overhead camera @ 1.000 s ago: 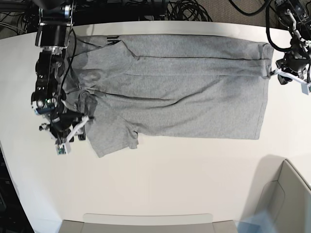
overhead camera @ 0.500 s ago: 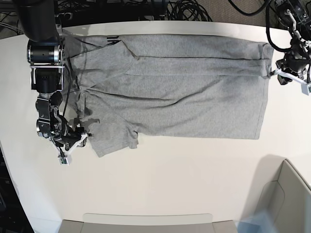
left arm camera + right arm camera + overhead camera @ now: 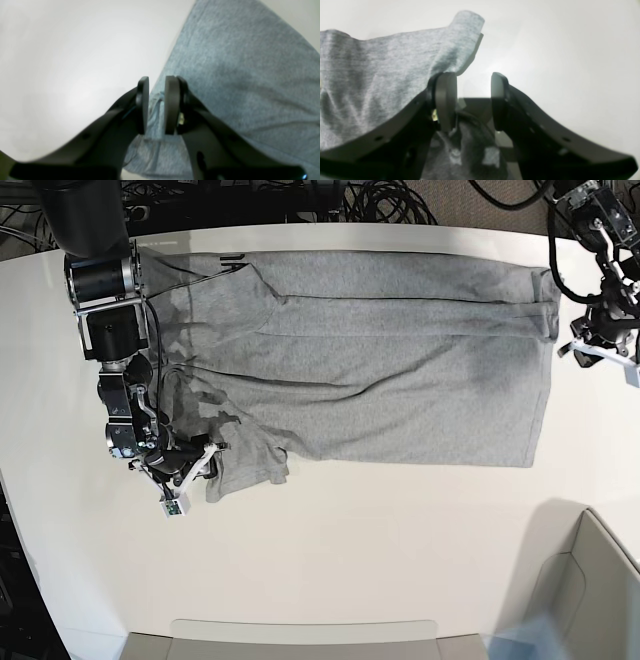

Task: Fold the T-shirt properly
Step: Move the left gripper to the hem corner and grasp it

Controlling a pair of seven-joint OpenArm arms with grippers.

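**Left wrist view.** The left gripper (image 3: 157, 105) is seen from behind, its two dark fingers (image 3: 172, 105) standing close together with a narrow gap. A bunched edge of the T-shirt (image 3: 240, 82) is seen in that gap, at the border between cloth and table (image 3: 75, 62). Whether the cloth is actually pinched or not cannot be told from this view. The grey fabric is spread to the right of the fingers; bare white surface is seen to the left.

**Right wrist view.** The right gripper (image 3: 473, 102) is seen with its fingers (image 3: 446, 100) parted, and a clear gap of white table (image 3: 557, 50) is seen between them. The T-shirt (image 3: 382, 75) is draped over the outside of the left-hand finger, a corner of it standing up above the fingertip. No cloth is seen between the pads, so nothing is grasped here.

**Base view.** The T-shirt (image 3: 380, 350) is laid flat across the far half of the table (image 3: 350, 560), plain side up, with wrinkles near the sleeve. The right gripper (image 3: 190, 465) is placed at the sleeve on the picture's left, touching its edge. The left gripper (image 3: 600, 345) is held high near the hem on the picture's right, just beside the cloth's corner. Black cables (image 3: 390, 200) are seen beyond the far edge.
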